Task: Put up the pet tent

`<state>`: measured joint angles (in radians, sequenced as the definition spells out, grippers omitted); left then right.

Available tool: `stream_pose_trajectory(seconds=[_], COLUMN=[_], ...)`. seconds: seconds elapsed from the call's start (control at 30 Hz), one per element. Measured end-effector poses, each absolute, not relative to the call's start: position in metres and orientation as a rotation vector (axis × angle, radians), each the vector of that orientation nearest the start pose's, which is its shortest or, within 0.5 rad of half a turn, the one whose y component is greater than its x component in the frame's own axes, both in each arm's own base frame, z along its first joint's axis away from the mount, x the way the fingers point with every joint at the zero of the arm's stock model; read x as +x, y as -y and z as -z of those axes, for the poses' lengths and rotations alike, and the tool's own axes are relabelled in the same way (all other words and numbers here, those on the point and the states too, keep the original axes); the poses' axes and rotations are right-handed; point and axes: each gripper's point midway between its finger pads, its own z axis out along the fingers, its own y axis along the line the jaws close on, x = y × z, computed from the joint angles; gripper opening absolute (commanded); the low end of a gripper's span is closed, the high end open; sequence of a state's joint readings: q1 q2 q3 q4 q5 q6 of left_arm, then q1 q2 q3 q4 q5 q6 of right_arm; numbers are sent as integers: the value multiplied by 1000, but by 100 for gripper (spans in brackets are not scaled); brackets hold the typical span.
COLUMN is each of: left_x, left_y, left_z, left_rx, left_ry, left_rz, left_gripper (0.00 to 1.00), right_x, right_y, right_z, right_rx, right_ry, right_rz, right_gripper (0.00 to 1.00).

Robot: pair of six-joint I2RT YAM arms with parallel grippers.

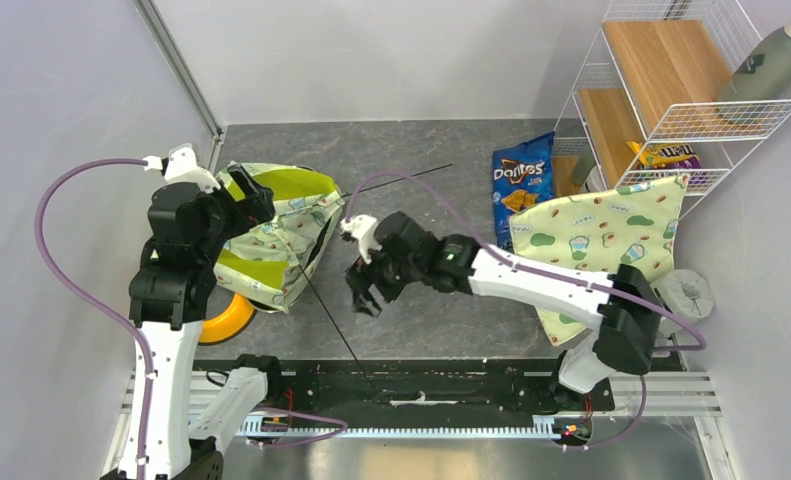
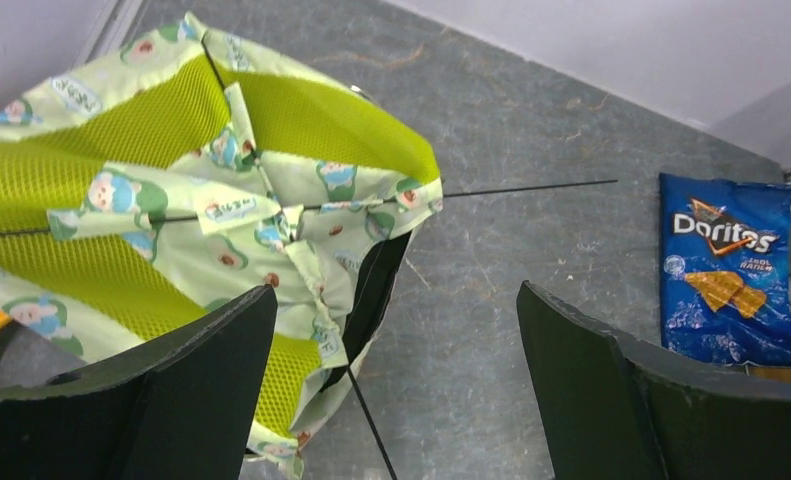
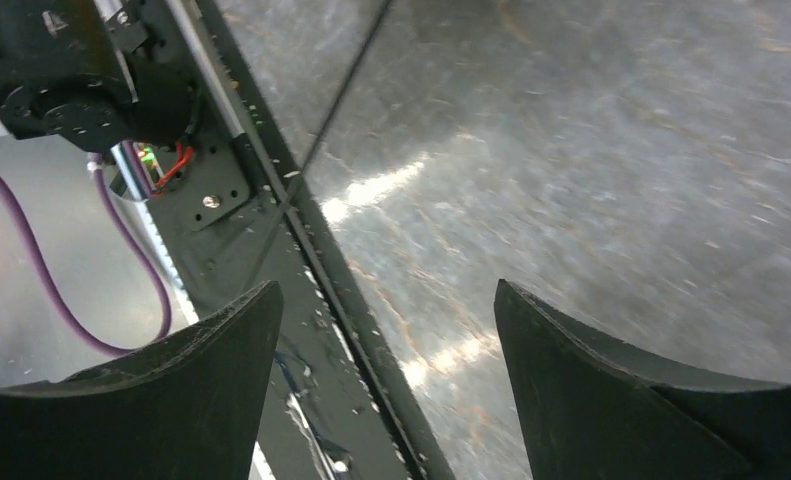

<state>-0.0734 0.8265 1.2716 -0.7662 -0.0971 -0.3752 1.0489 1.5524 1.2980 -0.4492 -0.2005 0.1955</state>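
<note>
Matte black left fingers (image 2: 161, 400) spread wide, right fingers (image 3: 621, 390) spread too, crumpled mesh-and-fabric pet tent (image 2: 221, 200), thin black pole (image 2: 531, 188)

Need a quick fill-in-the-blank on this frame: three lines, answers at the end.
The blue chip bag on the grey table is branded ____. The fingers of the left gripper and right gripper stand ____, holding nothing. The pale avocado-print fabric dome tent lies by the ____ arm.
Missing words: Doritos; open; left.
</note>
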Motion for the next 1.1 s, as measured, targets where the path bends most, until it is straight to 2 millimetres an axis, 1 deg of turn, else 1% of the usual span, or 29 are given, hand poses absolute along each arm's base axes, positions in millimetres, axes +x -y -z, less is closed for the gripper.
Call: stream_pose_trajectory(seconds=[0.03, 0.07, 0.1, 0.17, 0.23, 0.33, 0.4, 0.5, 0.6, 0.67, 0.73, 0.77, 0.9, 1.1], left_x=[259, 258, 256, 252, 249, 240, 234, 227, 222, 221, 221, 221, 221, 223], left_y=[16, 16, 15, 13, 12, 9, 8, 7, 6, 5, 5, 4, 4, 4], left_z=[-348, -344, -342, -333, -330, -322, -318, -315, -314, -314, -313, -313, -313, -311], left_rx=[-365, -378, -390, -429, -444, -474, -489, -504, -509, -513, -515, -515, -517, -520], left_ry=[-1879, -1890, -1899, -1928, -1936, -1948, -1955, -1961, -1962, -1964, -1964, -1964, -1964, -1975], left_rz=[210, 208, 206, 196, 194, 185, 183, 181, 179, 174, 171, 170, 167, 163], left_gripper=[95, 95, 94, 94, 93, 93, 93, 93, 93, 93, 93, 93, 93, 92], right_x=[167, 165, 154, 142, 132, 122, 117, 112, 112, 115, 118, 120, 132, 145], right_y=[-400, -406, -414, -427, -439, -453, -460, -466, -466, -466, -467, -467, -465, -464], right_z=[-178, -173, -169, -161, -154, -144, -133, -111, -94, -90, -90, -91, -91, -91], right_rx=[-1125, -1128, -1154, -1166, -1165, -1153, -1144, -1123, -1092, -1063, -1036, -1020, -941, -876], right_ry=[-2153, -2159, -2154, -2158, -2164, -2181, -2207, -2270, -2321, -2336, -2338, -2337, -2346, -2318], right_rz=[-858, -864, -877, -899, -927, -958, -968, -950, -907, -882, -865, -857, -805, -755], right_gripper=[82, 80, 79, 75, 71, 63, 60, 52, 37, 25, 10, 0, 0, 0])
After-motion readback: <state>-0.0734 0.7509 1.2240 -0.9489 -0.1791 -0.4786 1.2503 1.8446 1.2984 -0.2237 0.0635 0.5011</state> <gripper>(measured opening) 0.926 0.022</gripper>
